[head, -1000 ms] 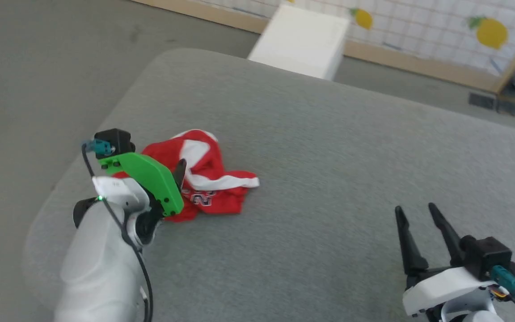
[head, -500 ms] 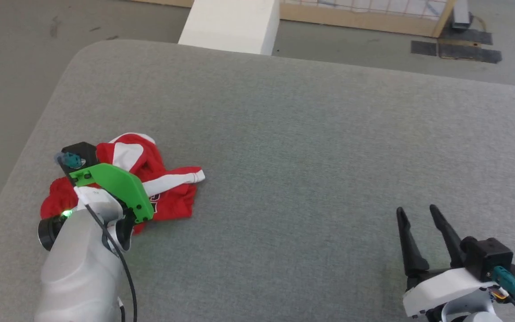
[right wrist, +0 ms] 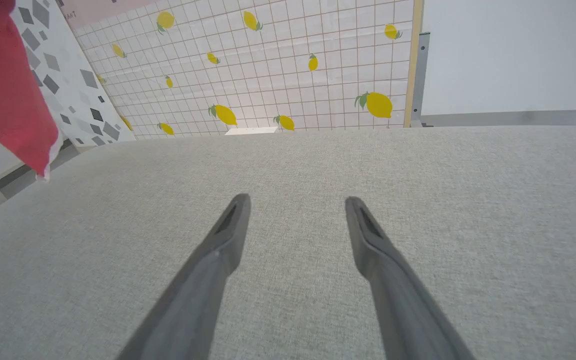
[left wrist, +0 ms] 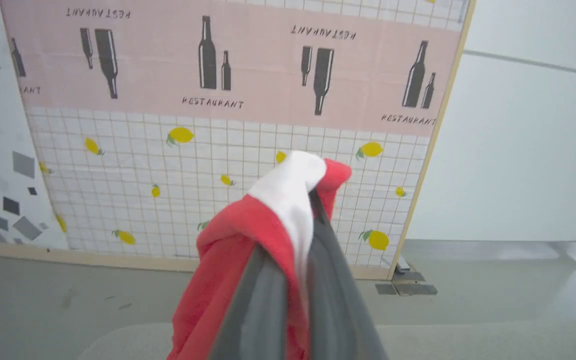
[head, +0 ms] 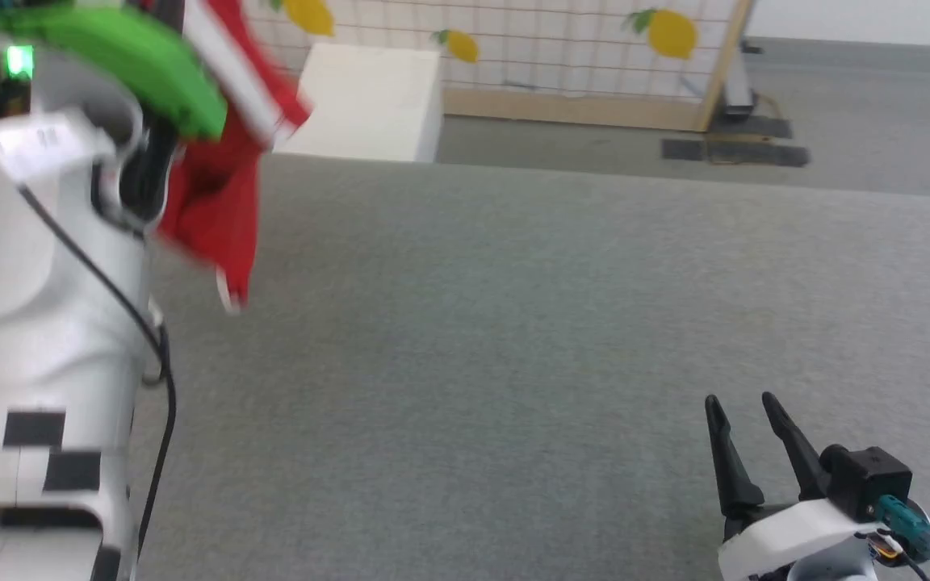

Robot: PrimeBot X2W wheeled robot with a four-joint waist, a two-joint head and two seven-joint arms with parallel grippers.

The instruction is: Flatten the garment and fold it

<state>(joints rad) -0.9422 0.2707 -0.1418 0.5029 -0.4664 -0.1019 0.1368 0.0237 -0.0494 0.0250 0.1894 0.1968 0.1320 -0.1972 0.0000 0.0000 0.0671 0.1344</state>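
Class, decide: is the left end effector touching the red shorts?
Touching. The left wrist view shows the left end effector shut on the red shorts, pinching the fabric.

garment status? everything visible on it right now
The garment is bright red soft fabric with white stripe and trim, bunched and blurred in the head view. It hangs in the air from the left end effector, whose two dark fingers are shut on a fold of red cloth and white trim. The rest droops in loose folds, its lowest white-edged corner pointing down, apparently clear of the grey padded surface. Nothing else touches it.
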